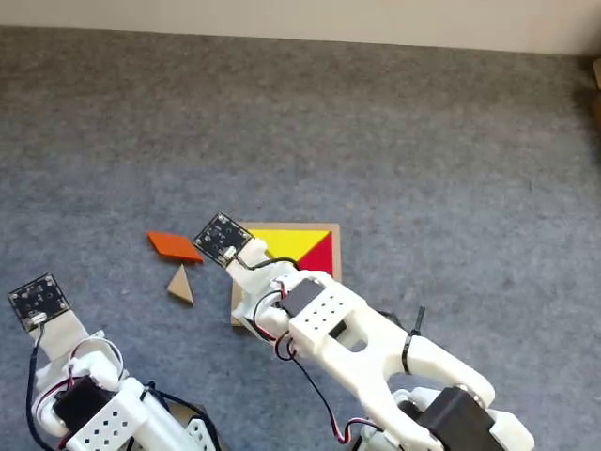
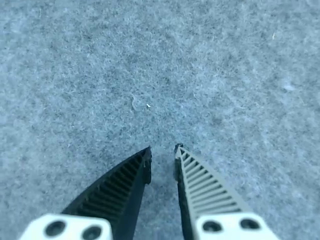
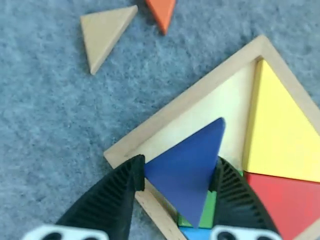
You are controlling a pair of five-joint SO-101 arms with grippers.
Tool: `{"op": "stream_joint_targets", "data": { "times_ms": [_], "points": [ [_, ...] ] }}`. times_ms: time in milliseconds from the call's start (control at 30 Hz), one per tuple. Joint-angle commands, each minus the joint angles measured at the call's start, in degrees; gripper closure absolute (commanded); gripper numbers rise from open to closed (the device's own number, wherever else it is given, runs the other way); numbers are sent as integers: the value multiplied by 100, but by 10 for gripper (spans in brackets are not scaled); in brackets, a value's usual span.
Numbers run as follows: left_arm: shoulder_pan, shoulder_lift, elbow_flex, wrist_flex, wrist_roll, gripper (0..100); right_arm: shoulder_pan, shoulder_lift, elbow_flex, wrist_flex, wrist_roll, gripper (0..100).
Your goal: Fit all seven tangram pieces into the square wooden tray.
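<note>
The square wooden tray (image 3: pixel 190 95) lies on the grey carpet, holding a yellow triangle (image 3: pixel 280 135), a red triangle (image 3: pixel 285 200) and a green piece (image 3: pixel 210 215). My right gripper (image 3: pixel 177 175) is opening around a blue triangle (image 3: pixel 187 165), tilted over the tray's bare corner. From above, the tray (image 1: pixel 333 230) sits at the table's middle with the right arm (image 1: pixel 310 315) over its near left part. Outside it lie an orange parallelogram (image 1: pixel 174 245) and a plain wooden triangle (image 1: pixel 181 285). My left gripper (image 2: pixel 162 150) hangs slightly open over bare carpet, holding nothing.
The left arm (image 1: pixel 84 395) stands at the near left corner, left of the loose pieces. Grey carpet (image 1: pixel 423 141) stretches beyond and to the right of the tray. A pale strip (image 1: pixel 300 19) borders the far edge.
</note>
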Motion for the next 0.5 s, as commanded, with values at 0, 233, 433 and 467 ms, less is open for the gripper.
{"op": "stream_joint_targets", "data": {
  "times_ms": [0,233,433,467],
  "points": [
    [-66,-215,110,18,26,909,-127,-57,-4,-75,35,825],
    [-84,-215,110,18,26,909,-470,-84,-57,382,26,825],
    [-66,-215,110,18,26,909,-453,-40,-66,382,0,824],
    [-66,-215,110,18,26,909,-453,-40,-66,382,0,824]
  ]
}}
